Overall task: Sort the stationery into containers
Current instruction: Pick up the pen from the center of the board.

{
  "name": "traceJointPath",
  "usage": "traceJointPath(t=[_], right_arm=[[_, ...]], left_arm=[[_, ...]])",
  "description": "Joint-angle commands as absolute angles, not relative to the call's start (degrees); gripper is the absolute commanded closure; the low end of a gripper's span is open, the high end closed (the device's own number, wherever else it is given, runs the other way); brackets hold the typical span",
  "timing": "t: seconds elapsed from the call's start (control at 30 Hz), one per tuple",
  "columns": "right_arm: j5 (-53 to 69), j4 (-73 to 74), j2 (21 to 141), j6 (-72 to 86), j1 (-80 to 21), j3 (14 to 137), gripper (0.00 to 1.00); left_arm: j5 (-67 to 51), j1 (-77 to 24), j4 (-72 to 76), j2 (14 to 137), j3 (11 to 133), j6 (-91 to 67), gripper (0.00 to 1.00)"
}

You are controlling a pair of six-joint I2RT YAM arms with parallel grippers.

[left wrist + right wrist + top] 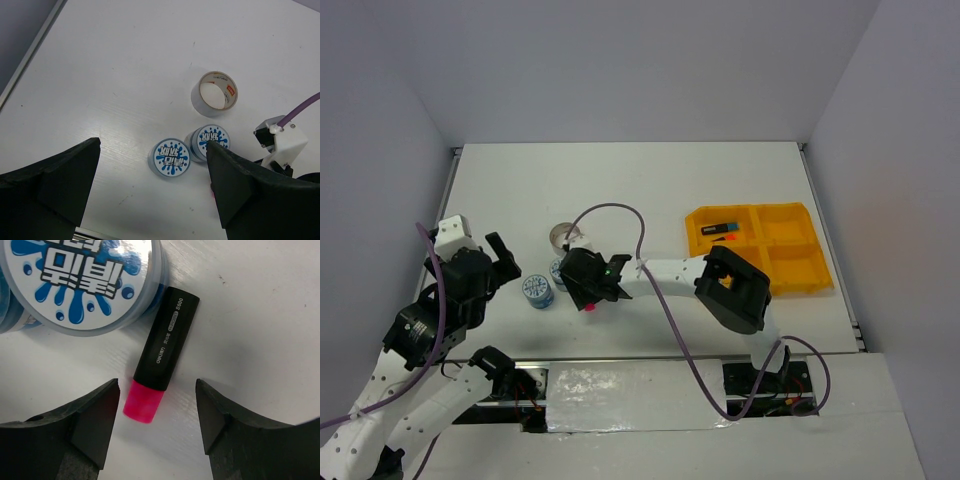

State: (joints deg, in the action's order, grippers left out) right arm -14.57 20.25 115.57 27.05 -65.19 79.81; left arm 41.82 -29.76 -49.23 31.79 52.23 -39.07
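Note:
A black highlighter with a pink cap (144, 405) lies flat on the white table, its black end against a blue-white round tub (80, 280). My right gripper (157, 390) straddles the capped end, open, with a gap on both sides; from above it (588, 296) is at mid-table. A second tub (172, 158) sits beside the first (212, 140), and the grey tape ring (215, 91) stands behind them. My left gripper (152, 145) hovers wide open to the left of the tubs, holding nothing. The yellow-orange tray (820, 268) lies at the right, with short highlighters (723, 232) in its far-left compartment.
White walls enclose the table on three sides. The right arm's purple cable (620, 210) loops over the table between the tape ring and the tray. The right arm's white link (665, 270) stretches from its base across to the tubs.

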Motion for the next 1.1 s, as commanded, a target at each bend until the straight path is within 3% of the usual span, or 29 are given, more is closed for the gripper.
traceJointPath(t=[0.0,0.27,0.37,0.47,0.5,0.67,0.77,1.07], right_arm=[[-14.94,21.44,116.36,25.93,-65.65,83.14,0.31],[-18.20,25.75,119.71,26.28,-65.13,83.15,0.40],[-17.40,25.75,119.97,25.58,-64.43,82.35,0.48],[-16.00,23.31,118.13,25.23,-63.03,80.17,0.71],[-14.69,22.42,116.12,25.49,-62.50,77.89,1.00],[-13.80,16.64,107.25,27.24,-56.54,68.85,1.00],[-12.83,10.47,94.97,30.22,-50.48,61.38,1.00],[-26.18,9.93,78.32,42.35,-33.06,53.27,1.00]], left_arm=[[41.31,-29.53,-46.85,32.17,52.21,-37.79,0.01],[40.61,-29.53,-46.41,32.08,52.12,-37.27,0.01],[40.43,-29.53,-46.32,31.99,52.03,-37.09,0.01],[40.17,-29.53,-46.14,31.82,51.94,-36.91,0.01],[40.08,-29.53,-46.14,31.82,51.94,-36.83,0.01],[39.29,-29.53,-45.79,31.82,51.77,-36.47,0.01],[39.02,-29.53,-45.53,31.73,51.77,-36.21,0.01],[38.15,-29.53,-45.09,31.73,51.59,-35.77,0.01]])
